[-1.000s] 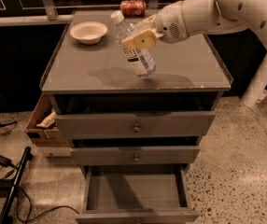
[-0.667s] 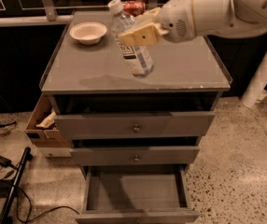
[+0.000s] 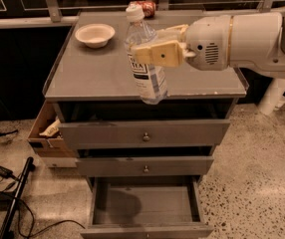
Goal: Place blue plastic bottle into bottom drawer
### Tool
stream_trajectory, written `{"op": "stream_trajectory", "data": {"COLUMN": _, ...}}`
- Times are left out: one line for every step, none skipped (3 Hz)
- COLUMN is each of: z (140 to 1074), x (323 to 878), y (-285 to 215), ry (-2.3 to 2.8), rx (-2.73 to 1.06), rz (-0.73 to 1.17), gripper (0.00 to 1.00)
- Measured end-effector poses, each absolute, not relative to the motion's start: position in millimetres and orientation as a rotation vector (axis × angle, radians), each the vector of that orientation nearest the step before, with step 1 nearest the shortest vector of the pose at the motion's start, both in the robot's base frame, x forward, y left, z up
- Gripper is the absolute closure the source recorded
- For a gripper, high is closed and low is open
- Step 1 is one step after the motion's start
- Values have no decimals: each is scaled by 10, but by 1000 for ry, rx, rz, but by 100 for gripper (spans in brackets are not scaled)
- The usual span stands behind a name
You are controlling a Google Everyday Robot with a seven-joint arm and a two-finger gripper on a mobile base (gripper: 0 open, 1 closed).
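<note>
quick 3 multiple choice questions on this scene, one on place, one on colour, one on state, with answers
1. Where is the bottle?
A. on a chair
B. in the gripper, over the front edge of the cabinet top
C. on a shelf

2. What colour is the can?
A. red
B. green
C. blue

3. The bottom drawer is
A. shut
B. taken out of the cabinet
C. pulled open

Answers:
1 B, the gripper's fingers clamp the bottle's upper half.
2 A, its red side shows at the back edge of the cabinet top.
3 C, its inside floor is in view.
</note>
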State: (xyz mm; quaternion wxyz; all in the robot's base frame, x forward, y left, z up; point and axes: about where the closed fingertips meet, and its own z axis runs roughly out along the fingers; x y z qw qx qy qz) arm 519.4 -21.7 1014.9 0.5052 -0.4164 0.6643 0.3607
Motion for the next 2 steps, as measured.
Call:
{"op": "stream_trajectory", "data": {"z": 10073, "x": 5207, "y": -209, "ry": 1622, "rx": -987, "rz": 883, "gripper": 100}}
{"op": "stream_trajectory", "data": {"z": 9886, "x": 5169, "y": -182, "ry": 1611, "rx": -907, "rz": 912, "gripper": 100}}
